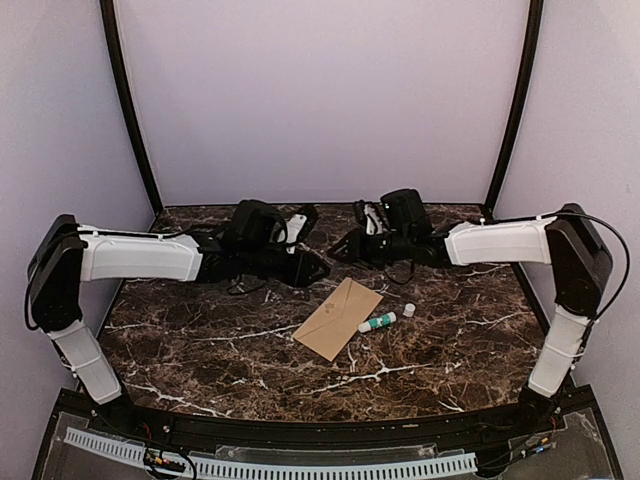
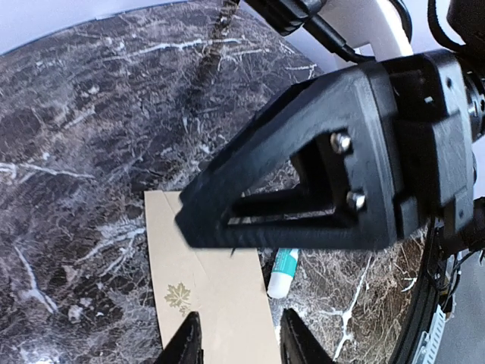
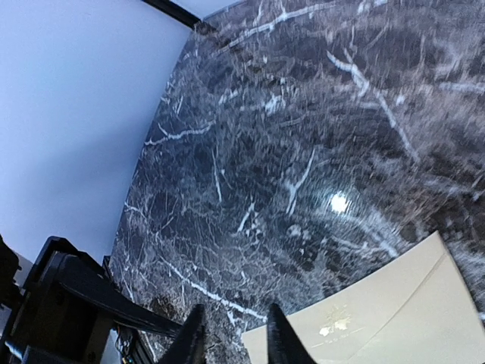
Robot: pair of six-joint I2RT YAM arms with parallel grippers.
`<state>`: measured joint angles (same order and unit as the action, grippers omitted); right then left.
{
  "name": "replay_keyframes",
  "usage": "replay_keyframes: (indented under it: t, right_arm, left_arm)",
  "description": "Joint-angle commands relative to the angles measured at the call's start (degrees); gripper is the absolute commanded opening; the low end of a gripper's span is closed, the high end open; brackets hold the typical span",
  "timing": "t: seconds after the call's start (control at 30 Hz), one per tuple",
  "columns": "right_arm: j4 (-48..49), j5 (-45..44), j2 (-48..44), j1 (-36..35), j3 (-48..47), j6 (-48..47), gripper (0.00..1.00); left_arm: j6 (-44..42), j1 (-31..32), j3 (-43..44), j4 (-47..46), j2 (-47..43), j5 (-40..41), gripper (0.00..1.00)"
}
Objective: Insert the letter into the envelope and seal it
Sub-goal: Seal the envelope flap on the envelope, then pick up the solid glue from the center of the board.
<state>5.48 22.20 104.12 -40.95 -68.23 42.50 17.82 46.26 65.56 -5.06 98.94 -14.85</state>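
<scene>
Envelope (image 1: 338, 318): thin kraft paper, so I'd judge it light, floppy, easy to crease and slick on marble. It lies flat, so there is no edge to pinch from above. Best bet is to catch a corner or long edge, or pin it with 1 gripper and work with the other.

Looks: plain tan-brown rectangle, flap seams visible, small leaf mark (image 2: 179, 296). It sits diagonally mid-table (image 1: 200, 350).

Glue stick (image 1: 378, 321) is just beside its right edge, with the cap (image 1: 409, 310) a bit further right.

Left gripper (image 2: 239, 345) hovers over the envelope, jaws partly apart, empty. Right gripper (image 3: 233, 341) is on the far side, narrow gap, empty.
</scene>
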Motion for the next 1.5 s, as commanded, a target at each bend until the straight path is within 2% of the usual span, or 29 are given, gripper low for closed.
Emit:
replay_keyframes:
  t: [0.0, 0.1, 0.17, 0.27, 0.37, 0.6, 0.8, 1.07, 1.47]
  right_arm:
    - [-1.61, -3.31, -4.67, 3.48, 4.28, -1.78, 0.33]
    - [-3.05, -4.92, -7.47, 5.14, 7.04, -3.22, 0.46]
    - [-5.06, -6.56, -9.44, 5.9, 8.41, -5.08, 0.6]
    - [-9.82, -9.87, -12.29, 6.38, 10.37, -8.02, 0.72]
    - [-12.55, -10.95, -14.39, 6.83, 13.02, -10.59, 0.8]
    - [-9.82, -3.55, -16.34, 6.77, 20.66, -22.21, 0.82]
    - [-8.54, 0.73, -13.37, 6.6, 19.46, -29.28, 0.82]
    - [-11.28, 1.08, -5.95, 5.73, 14.7, -32.99, 0.81]
    - [-16.38, 2.17, -4.2, 3.77, 15.2, -34.41, 0.78]
  left_arm:
    - [-1.86, 0.06, -3.31, 3.85, -6.01, 4.42, 0.36]
    - [-1.26, 0.01, -6.42, 3.63, -8.68, 5.79, 0.44]
    - [-0.92, -0.13, -7.58, 3.62, -10.66, 7.24, 0.53]
    - [-0.3, -1.19, -8.56, 3.73, -11.72, 7.78, 0.67]
    - [0.63, -2.61, -9.09, 3.13, -12.15, 6.94, 0.72]
    - [1.67, -4.27, -10.2, 1.51, -11.31, 4.74, 0.74]
    - [2.5, -4.6, -10.9, 1.22, -10.45, 3.74, 0.74]
    - [3.26, -4.6, -11.59, 1.43, -9.38, 2.54, 0.74]
    - [3.36, -4.62, -12.04, 0.77, -7.66, 1.09, 0.74]
